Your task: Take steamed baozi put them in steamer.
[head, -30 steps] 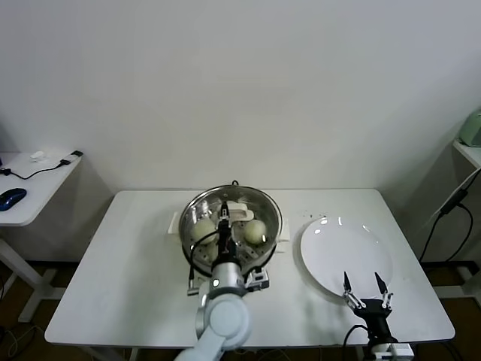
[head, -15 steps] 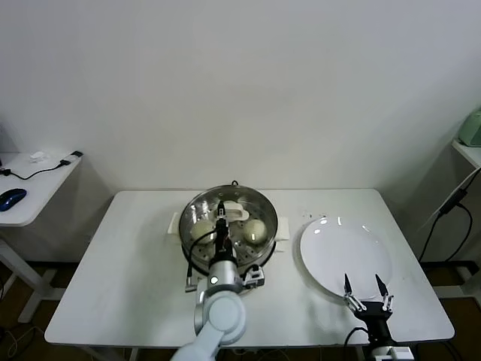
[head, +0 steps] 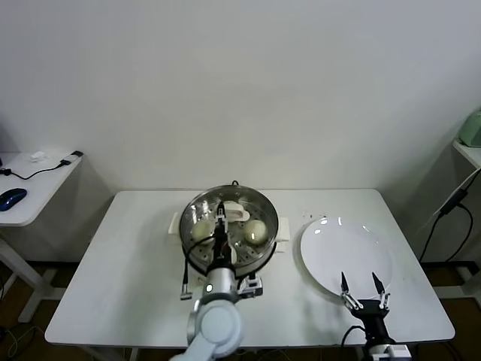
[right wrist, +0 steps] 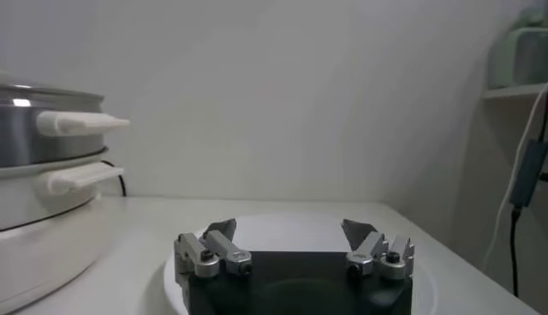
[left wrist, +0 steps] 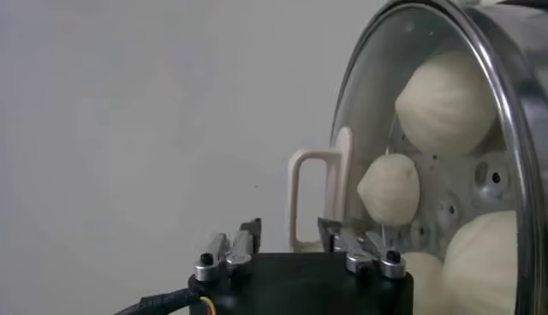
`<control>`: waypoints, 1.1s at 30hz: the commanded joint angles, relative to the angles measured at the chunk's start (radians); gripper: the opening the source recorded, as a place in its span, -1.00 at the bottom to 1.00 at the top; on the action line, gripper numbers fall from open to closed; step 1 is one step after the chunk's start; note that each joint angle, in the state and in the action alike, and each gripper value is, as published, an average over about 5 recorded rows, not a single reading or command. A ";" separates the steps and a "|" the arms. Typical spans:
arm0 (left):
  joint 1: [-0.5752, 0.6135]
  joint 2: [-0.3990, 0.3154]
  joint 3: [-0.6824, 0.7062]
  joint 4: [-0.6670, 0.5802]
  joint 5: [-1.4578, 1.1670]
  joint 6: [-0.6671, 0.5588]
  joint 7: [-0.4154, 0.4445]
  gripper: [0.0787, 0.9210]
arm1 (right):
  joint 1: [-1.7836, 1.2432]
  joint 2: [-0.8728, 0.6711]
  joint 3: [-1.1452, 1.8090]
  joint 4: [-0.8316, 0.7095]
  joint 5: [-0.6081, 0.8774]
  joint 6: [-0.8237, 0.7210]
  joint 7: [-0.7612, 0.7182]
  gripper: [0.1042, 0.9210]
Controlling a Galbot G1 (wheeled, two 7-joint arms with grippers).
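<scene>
The steel steamer (head: 229, 252) stands mid-table on its cream base. A glass lid with a white handle (head: 234, 211) lies over it. Two baozi (head: 201, 229) (head: 255, 231) show through it in the head view. Several baozi (left wrist: 445, 98) (left wrist: 390, 188) show in the left wrist view. My left gripper (head: 220, 229) is open and empty over the steamer. In its wrist view the gripper (left wrist: 288, 235) has its fingers either side of the lid handle (left wrist: 312, 193), not touching. My right gripper (head: 358, 280) (right wrist: 289, 229) is open and empty over the near edge of the white plate (head: 346, 248).
The plate (right wrist: 291, 218) is bare. The steamer's white side handles (right wrist: 81, 124) show in the right wrist view. A side table with a mouse (head: 11, 198) stands at the left. A shelf with a green object (head: 472, 126) and a hanging cable (head: 451, 203) are at the right.
My left gripper has begun to open over the steamer, hardly moving. The lid rim looks lower and smaller on the pot. The right gripper has shifted only slightly.
</scene>
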 commanded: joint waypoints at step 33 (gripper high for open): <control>0.432 0.262 -0.778 0.186 -1.857 -0.923 -0.262 0.77 | 0.029 0.011 -0.020 0.002 0.017 -0.040 0.021 0.76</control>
